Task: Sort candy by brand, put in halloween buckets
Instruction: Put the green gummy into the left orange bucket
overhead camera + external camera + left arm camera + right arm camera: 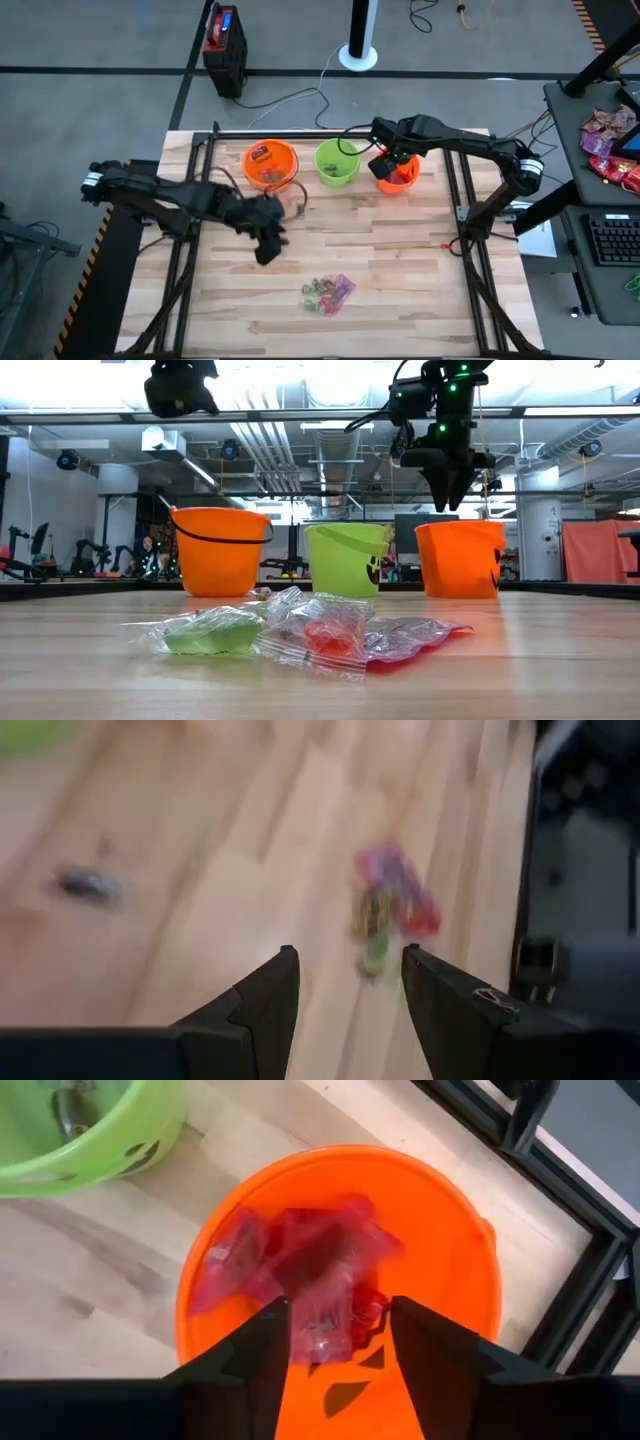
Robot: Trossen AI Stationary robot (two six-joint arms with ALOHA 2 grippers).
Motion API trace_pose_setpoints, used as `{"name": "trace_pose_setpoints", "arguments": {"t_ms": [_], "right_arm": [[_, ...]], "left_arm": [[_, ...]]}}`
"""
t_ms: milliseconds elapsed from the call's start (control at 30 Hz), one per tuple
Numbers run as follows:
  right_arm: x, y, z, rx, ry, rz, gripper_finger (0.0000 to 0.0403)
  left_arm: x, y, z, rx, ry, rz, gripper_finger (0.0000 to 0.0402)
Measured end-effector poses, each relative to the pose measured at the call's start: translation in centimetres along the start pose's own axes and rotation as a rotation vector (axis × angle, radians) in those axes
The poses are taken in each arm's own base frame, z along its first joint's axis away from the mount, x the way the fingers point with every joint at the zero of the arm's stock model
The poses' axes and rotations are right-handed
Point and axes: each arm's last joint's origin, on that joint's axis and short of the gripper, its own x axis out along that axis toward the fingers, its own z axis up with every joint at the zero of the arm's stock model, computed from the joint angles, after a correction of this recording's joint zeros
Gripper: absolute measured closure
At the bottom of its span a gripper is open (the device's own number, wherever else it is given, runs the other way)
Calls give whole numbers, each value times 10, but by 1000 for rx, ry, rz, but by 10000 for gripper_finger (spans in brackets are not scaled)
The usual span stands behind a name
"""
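Note:
Three buckets stand in a row at the table's far side: an orange one (270,163) with candy in it, a lime green one (337,162) and a second orange one (398,172). My right gripper (338,1305) hangs open just above the second orange bucket (440,1230), where red and pink packets (300,1270) lie inside. My left gripper (268,245) is open and empty, raised above the table's left middle. A small heap of candy (328,293), pink, red and green in clear wrap, lies on the near middle of the table, ahead of my left gripper (350,952) in its wrist view (390,910).
Black frame rails (455,200) run along the table's left, right and far sides. A small dark thing (298,208) lies on the wood near the first orange bucket. A heap of pink and red packets (608,140) sits off the table at the right, by a keyboard.

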Motion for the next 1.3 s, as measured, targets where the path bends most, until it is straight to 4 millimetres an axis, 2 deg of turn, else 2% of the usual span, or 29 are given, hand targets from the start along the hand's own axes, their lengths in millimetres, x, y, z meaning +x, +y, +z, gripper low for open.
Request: {"name": "trace_pose_setpoints", "arguments": {"t_ms": [133,267,400,500,600,700,867,1067,1300], "right_arm": [[-4,10,-5,-36,-11,14,219],[-13,22,-10,-100,-69,55,212],[-29,31,-16,-182,-152,110,211],[-44,31,-23,-229,-204,142,211],[-57,28,-29,-251,-247,164,211],[-70,24,-35,-250,-303,197,211],[-83,17,-39,-250,-368,229,211],[-85,15,-42,-254,-366,228,211],[-77,17,-43,-262,-343,220,211]], "left_arm": [[23,-21,-17,97,64,4,239],[57,-46,-31,188,90,-25,239],[99,-59,-41,154,109,-29,239],[121,-63,-41,119,90,-63,239],[132,-63,-39,126,81,-64,239],[145,-51,-53,160,209,26,239],[162,-53,-61,264,251,-17,239],[178,-51,-66,272,263,-14,239],[199,-48,-75,276,284,-4,240]]}}
